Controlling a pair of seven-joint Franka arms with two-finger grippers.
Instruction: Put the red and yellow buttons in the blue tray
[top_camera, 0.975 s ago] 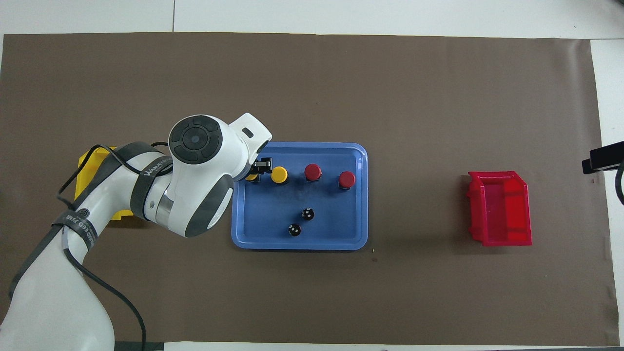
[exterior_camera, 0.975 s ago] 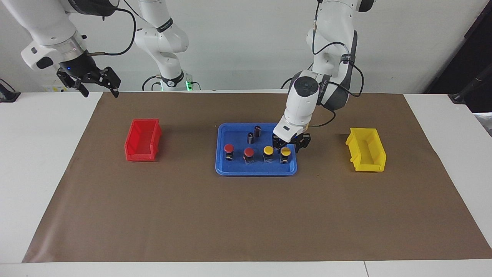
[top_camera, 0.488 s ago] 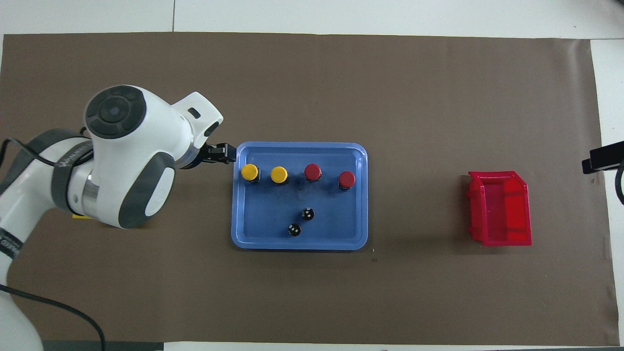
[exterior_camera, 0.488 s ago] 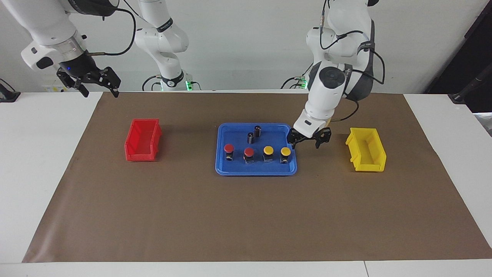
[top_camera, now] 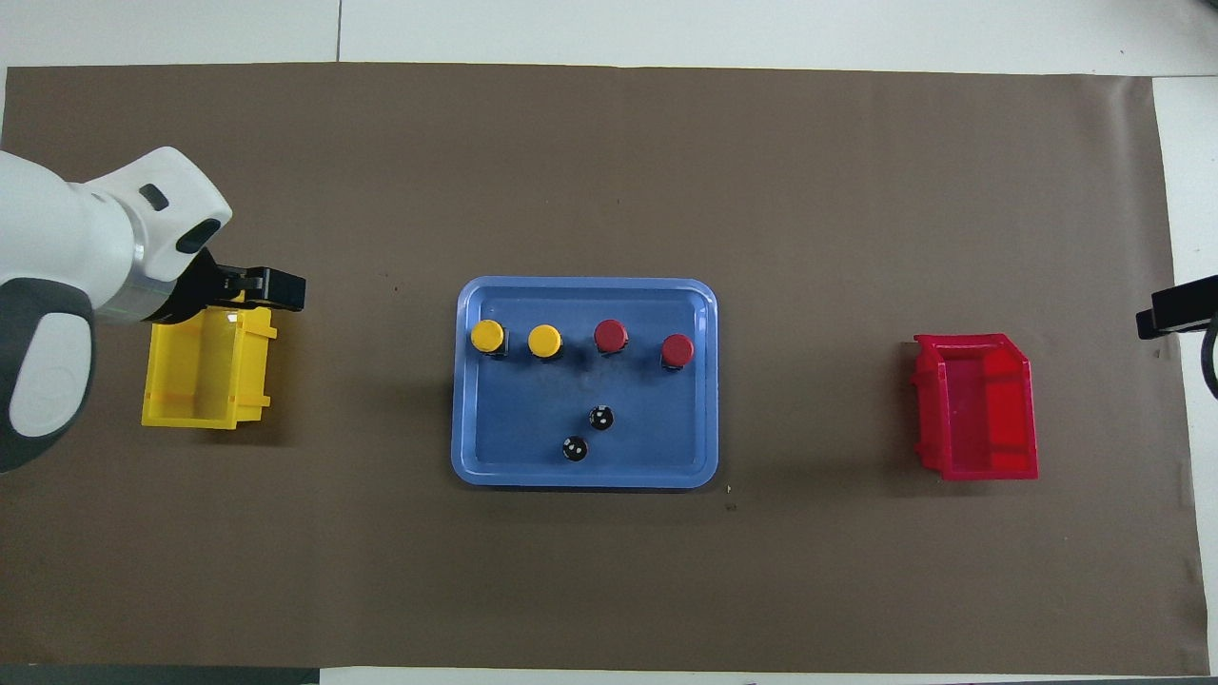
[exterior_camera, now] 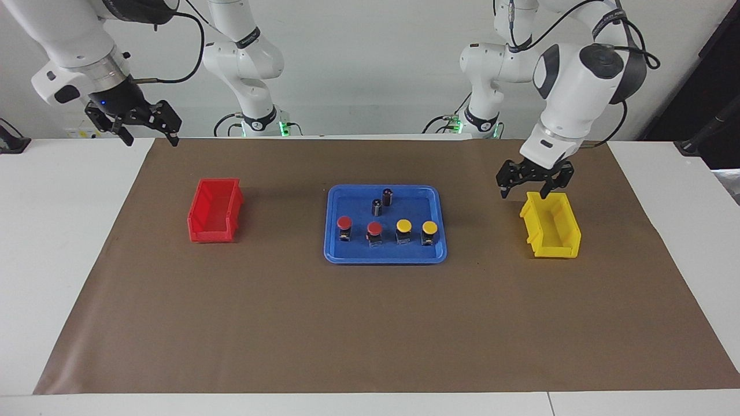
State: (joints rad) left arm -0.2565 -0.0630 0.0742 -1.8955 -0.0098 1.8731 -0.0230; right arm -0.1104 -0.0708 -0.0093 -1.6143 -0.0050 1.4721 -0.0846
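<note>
You can take the blue tray [exterior_camera: 341, 252] as your landmark, lying at the middle of the brown mat [exterior_camera: 370, 323] on the worktop [exterior_camera: 63, 254]. Inside the tray, nearest the robots, stand two small dark capless cylinders [exterior_camera: 382, 200], close together and upright. Farther from the robots, in the same tray, four buttons stand upright in a row along its length: two red buttons [exterior_camera: 359, 227] toward the right arm's end and two yellow buttons [exterior_camera: 416, 226] toward the left arm's end, each apart from the next. You may judge that the row leaves every cap clear to see and every body free of its neighbour, and that with all four in the tray the task looks done. Toward the left arm's end, well apart from the tray, sits one yellow bin [exterior_camera: 551, 225]; toward the right arm's end, also well apart, sits one red bin [exterior_camera: 215, 210]; both look empty. The left gripper [exterior_camera: 535, 182] hangs over the yellow bin's end that lies farther from the robots, its jaws released and holding nothing, which fits an arm clear of the tray. The right gripper [exterior_camera: 144, 126] waits high over the mat's edge at its own end, jaws spread and bare. Your count: four buttons, two cylinders, two bins, one tray.
</note>
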